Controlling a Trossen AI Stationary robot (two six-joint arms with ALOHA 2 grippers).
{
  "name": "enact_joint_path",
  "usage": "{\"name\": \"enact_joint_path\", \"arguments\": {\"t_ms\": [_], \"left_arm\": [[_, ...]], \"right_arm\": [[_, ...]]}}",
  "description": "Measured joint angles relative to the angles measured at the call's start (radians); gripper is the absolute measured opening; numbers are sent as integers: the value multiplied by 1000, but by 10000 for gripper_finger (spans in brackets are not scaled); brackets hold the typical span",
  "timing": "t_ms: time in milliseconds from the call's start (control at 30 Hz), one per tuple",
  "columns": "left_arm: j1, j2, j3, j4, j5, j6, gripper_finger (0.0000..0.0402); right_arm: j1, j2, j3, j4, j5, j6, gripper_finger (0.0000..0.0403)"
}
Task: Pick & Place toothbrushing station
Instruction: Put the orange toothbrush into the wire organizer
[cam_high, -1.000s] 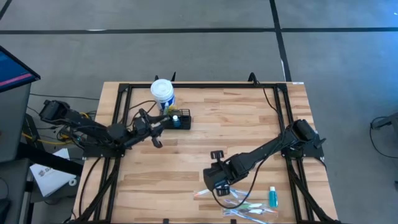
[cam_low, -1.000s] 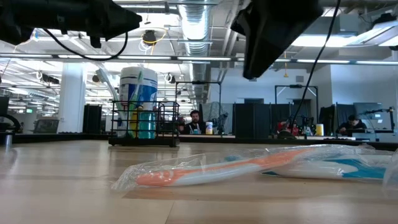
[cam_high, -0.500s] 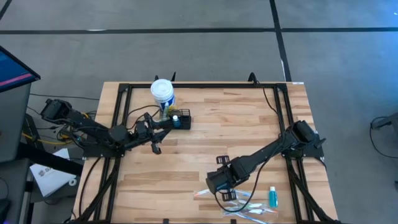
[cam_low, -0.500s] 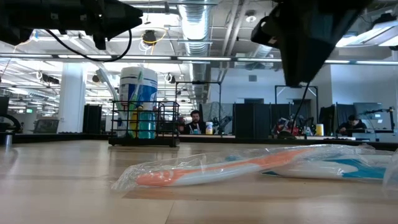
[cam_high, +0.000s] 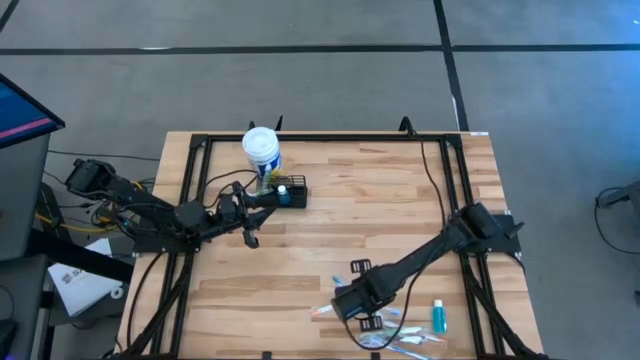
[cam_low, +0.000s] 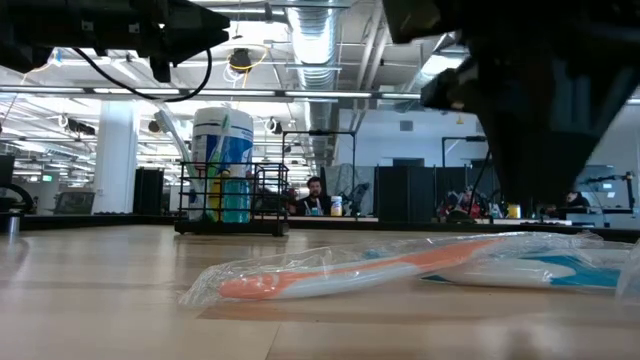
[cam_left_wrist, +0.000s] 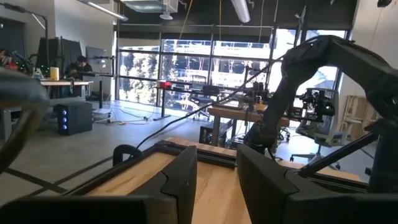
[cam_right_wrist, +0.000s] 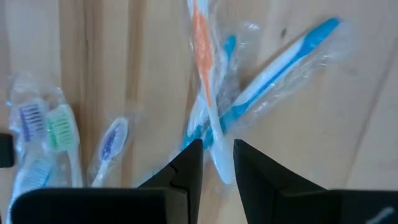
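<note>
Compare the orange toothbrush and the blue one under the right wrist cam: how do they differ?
Colour: the orange toothbrush has an orange handle; the blue toothbrush has a blue and white one.
Pose: the orange toothbrush runs straight away from the right gripper; the blue toothbrush lies diagonally and crosses it.
Position: the orange toothbrush lines up with the gap between the fingers; the blue toothbrush angles off to one side.
Shared: both are in clear wrappers, flat on the table.

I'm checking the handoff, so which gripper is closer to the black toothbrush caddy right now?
Left. The left gripper sits just beside the caddy at the table's far left; the right gripper hangs over the wrapped toothbrushes near the front edge.
</note>
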Motion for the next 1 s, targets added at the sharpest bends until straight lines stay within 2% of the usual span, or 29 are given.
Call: {"name": "enact_joint_path", "arguments": {"t_ms": [700,800,1000], "left_arm": [[0,0,0,-12,-1,2,108],[0,0,0,-14,-1,2,108],[0,0,0,-14,-1,2,108]], "right_arm": [[-5,74,2,18,-9,-34,80],[-8,66,1,20,-6,-34,67],[-14,60,1,15,-7,-41,9]]}}
